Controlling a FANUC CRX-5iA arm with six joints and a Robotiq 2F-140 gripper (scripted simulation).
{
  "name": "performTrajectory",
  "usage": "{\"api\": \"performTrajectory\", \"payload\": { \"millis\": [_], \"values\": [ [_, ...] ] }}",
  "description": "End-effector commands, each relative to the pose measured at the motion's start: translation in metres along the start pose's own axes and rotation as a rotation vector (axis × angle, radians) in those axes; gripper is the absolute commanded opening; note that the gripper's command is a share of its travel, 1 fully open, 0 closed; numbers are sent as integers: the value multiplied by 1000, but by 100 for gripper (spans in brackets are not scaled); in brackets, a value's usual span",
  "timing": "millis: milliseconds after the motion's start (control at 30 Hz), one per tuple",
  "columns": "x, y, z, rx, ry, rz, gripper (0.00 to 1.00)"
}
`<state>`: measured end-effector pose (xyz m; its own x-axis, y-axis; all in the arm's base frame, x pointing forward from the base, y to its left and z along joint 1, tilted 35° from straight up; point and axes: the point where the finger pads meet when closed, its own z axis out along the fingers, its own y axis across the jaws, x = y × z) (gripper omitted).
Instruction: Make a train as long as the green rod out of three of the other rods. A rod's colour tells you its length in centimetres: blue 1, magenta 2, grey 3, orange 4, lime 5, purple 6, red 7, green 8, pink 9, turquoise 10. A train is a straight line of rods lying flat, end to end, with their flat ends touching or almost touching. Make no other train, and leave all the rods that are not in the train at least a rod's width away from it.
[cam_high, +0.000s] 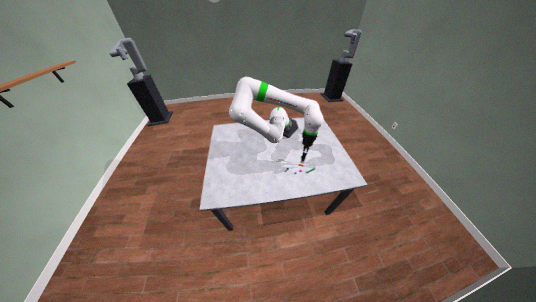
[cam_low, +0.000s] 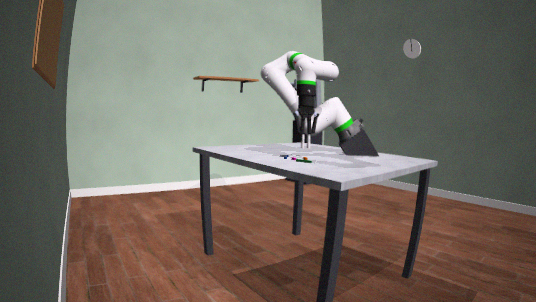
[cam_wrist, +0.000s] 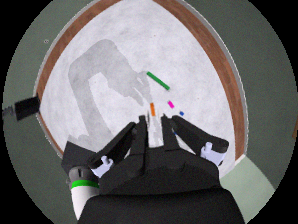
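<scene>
The orange rod (cam_high: 301, 165) (cam_low: 305, 158) (cam_wrist: 152, 109) lies flat on the table. My gripper (cam_high: 303, 161) (cam_low: 305, 148) (cam_wrist: 153, 113) points down above the table, close to the orange rod. Its fingers stand a narrow gap apart with nothing seen between them. In the wrist view the orange rod shows just beyond the fingertips. The green rod (cam_high: 310, 170) (cam_low: 304, 161) (cam_wrist: 158, 81) lies apart from it. A magenta rod (cam_high: 300, 171) (cam_low: 294, 159) (cam_wrist: 171, 104) and a small blue rod (cam_high: 295, 173) (cam_wrist: 181, 113) lie near each other, with a gap. No rods clearly touch.
A dark bluish piece (cam_high: 287, 170) lies left of the blue rod in the top view; its exact colour is too small to tell. The fingers partly hide that area in the wrist view. The table's (cam_high: 225, 192) front edge lies beyond the rods. The arm's base stands behind.
</scene>
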<state>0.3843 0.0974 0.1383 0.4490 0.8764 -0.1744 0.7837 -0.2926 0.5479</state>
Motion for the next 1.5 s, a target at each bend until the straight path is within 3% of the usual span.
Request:
{"api": "performTrajectory", "payload": {
  "millis": [0, 767, 1467],
  "values": [
    [0, 0, 4, 0, 0, 0, 15],
    [-1, -1, 33, 0, 0, 0, 15],
    [-1, -2, 36, 0, 0, 0, 15]
  ]
}}
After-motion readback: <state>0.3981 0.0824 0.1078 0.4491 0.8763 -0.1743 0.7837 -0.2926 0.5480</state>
